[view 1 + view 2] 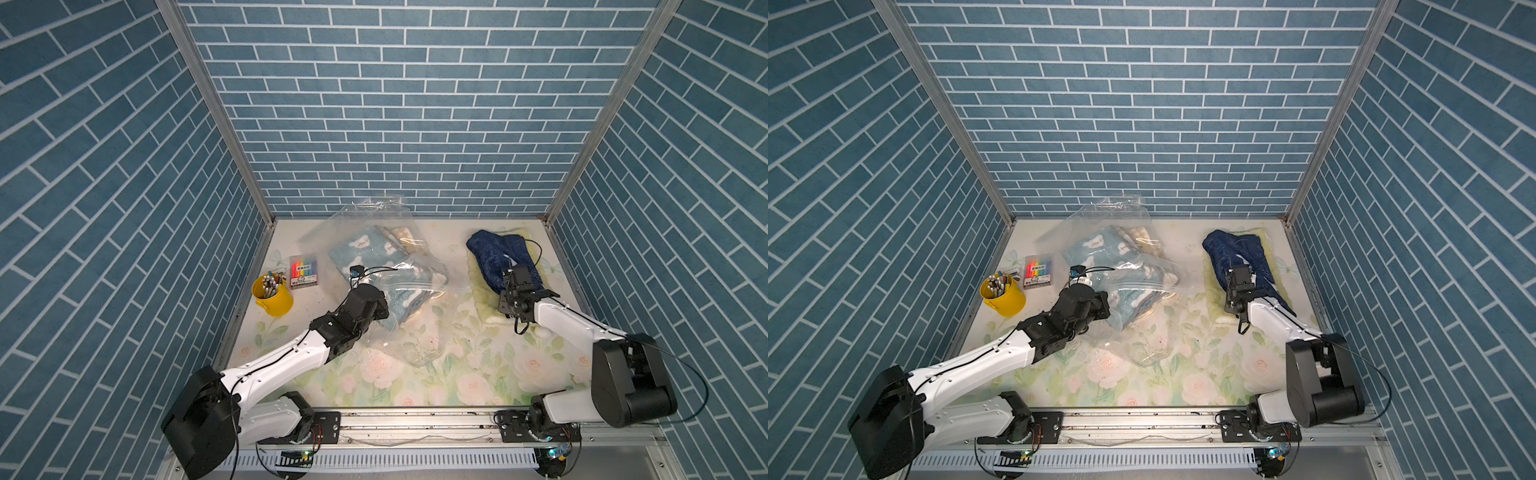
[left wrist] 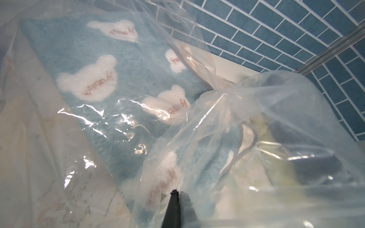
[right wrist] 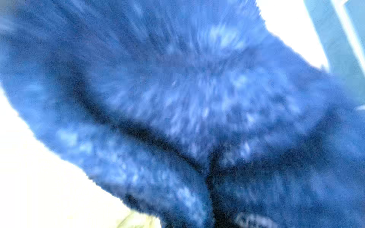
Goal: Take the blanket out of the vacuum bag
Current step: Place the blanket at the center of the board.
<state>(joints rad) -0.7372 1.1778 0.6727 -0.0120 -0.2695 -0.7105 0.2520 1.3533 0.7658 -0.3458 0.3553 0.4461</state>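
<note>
Left fingers pinch the vacuum bag; right fingers, hidden, seemingly clamp blue blanket.

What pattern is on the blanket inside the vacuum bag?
Blanket: light blue with white bear shapes; clearest in left wrist view.

You are getting bright, even light from above in both top views, and the brick walls are bowing and stretching toward the edges. In your left wrist view, white glare is streaking across the vacuum bag, while the light blue blanket under it is showing sharp. Your right wrist view is smearing the dark blue blanket into blur, and the background around it is blowing out to white.
</note>
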